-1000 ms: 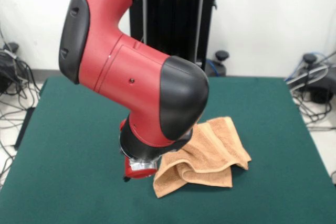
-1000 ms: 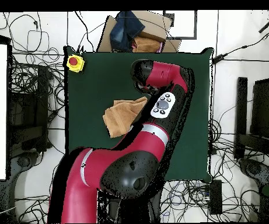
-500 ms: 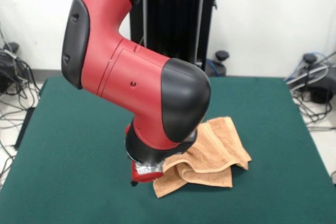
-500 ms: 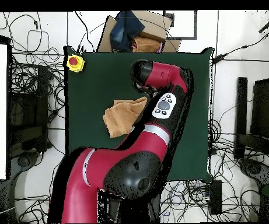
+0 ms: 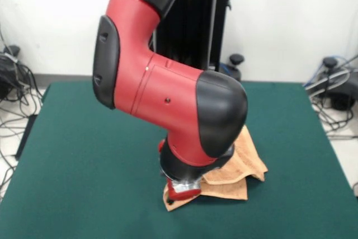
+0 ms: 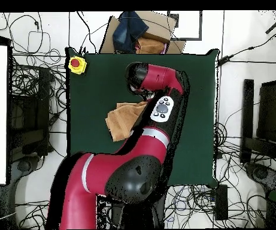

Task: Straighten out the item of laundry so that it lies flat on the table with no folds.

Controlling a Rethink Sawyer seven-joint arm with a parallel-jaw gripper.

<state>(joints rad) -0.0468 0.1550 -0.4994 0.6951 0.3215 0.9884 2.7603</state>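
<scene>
The orange-tan towel (image 5: pixel 248 160) lies crumpled with folds on the green table (image 5: pixel 84 138), right of centre and toward the near edge. The big red and black arm covers most of it. My gripper (image 5: pixel 182 192) shows only as a red and silver end below the black wrist, low over the towel's near left corner. I cannot see whether it is open or shut. In the overhead view the towel (image 6: pixel 119 120) lies left of the arm on the table (image 6: pixel 98 78), and the gripper is hidden under the arm.
A yellow box with a red button (image 6: pixel 76 63) sits at a table corner. A cardboard box with cloths (image 6: pixel 141 33) stands beyond the table's far edge from the base. Cables lie on the floor around the table.
The arm has swung to the right in the front view, bringing the gripper from beside the towel's left edge to over its near left corner. The towel has not visibly moved.
</scene>
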